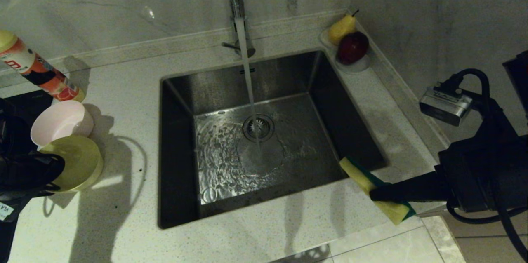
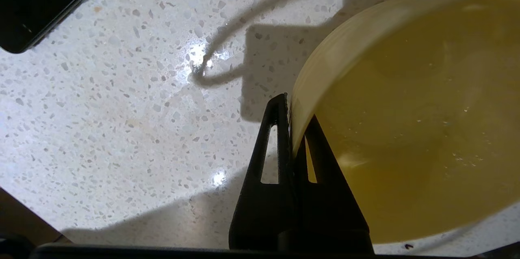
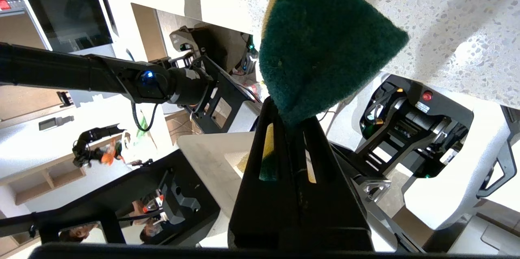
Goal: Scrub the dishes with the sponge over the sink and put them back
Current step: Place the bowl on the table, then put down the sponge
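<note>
Yellow bowl (image 2: 406, 129) rim pinched by left gripper (image 2: 294, 129), sponge (image 1: 377, 191) clamped in right gripper (image 1: 381, 194) beside sink (image 1: 181, 90)

- Pale speckled counter (image 1: 123, 230) — the steel sink (image 1: 177, 139) is set into it.
- Left of the sink: a pink bowl (image 1: 62, 123), with an orange-labelled bottle (image 1: 37, 71) just behind it.
- Far right corner: a small white dish (image 1: 357, 65) holding a pear (image 1: 341, 28) and an apple (image 1: 352, 47).
</note>
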Controlling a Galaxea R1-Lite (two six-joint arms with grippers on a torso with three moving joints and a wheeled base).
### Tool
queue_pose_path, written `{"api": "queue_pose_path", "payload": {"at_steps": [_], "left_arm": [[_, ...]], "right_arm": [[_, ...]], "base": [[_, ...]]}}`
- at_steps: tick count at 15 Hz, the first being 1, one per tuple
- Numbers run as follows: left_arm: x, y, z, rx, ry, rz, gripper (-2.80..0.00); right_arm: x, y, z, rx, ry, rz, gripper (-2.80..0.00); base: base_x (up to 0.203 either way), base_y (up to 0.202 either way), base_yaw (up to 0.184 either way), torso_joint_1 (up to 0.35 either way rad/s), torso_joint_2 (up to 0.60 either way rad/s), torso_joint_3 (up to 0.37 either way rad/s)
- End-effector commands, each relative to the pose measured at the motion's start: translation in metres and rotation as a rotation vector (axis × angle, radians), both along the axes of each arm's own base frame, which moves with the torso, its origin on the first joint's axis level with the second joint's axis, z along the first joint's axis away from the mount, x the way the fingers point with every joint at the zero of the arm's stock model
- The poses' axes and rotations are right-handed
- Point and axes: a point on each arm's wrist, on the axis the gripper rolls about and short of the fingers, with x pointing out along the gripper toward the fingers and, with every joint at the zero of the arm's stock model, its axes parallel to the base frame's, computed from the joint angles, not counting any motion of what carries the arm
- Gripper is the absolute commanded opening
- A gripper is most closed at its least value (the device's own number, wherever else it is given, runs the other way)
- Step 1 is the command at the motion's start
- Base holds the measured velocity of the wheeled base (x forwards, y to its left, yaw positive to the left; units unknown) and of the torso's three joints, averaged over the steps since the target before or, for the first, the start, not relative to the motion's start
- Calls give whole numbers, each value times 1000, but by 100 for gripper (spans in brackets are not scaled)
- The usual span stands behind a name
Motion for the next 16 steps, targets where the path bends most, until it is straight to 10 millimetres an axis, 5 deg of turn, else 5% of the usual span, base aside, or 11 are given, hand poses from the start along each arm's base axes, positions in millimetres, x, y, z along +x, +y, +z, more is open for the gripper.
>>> {"api": "queue_pose_path", "payload": {"at_steps": [1,3,4,10,13,14,15,16], "left_arm": [[1,1,-4,-10,14,3,-280],[0,0,-2,-6,8,1,-280],[0,0,1,-3,-3,0,0],[-8,-2,23,32,-84,7,0],[-13,-4,66,109,-226,-23,0],[-12,-4,80,144,-258,-43,-192],[-12,-5,94,175,-282,-63,-280],[-13,-6,107,206,-297,-87,-280]], "right_arm": [[-5,-3,1,5,0,1,-280],[-6,-3,-1,4,8,3,-280],[-6,-4,-3,1,13,3,-280],[-7,-5,-8,-10,25,-2,-280],[-12,-8,-7,-8,17,-4,-280],[-12,-10,-7,-3,16,-11,-280],[-12,-11,-6,-1,20,-16,-280],[-14,-12,-5,1,17,-19,-280]], "base": [[0,0,0,0,0,0],[0,0,0,0,0,0],[0,0,0,0,0,0],[0,0,0,0,0,0],[0,0,0,0,0,0],[0,0,0,0,0,0],[0,0,0,0,0,0],[0,0,0,0,0,0]]}}
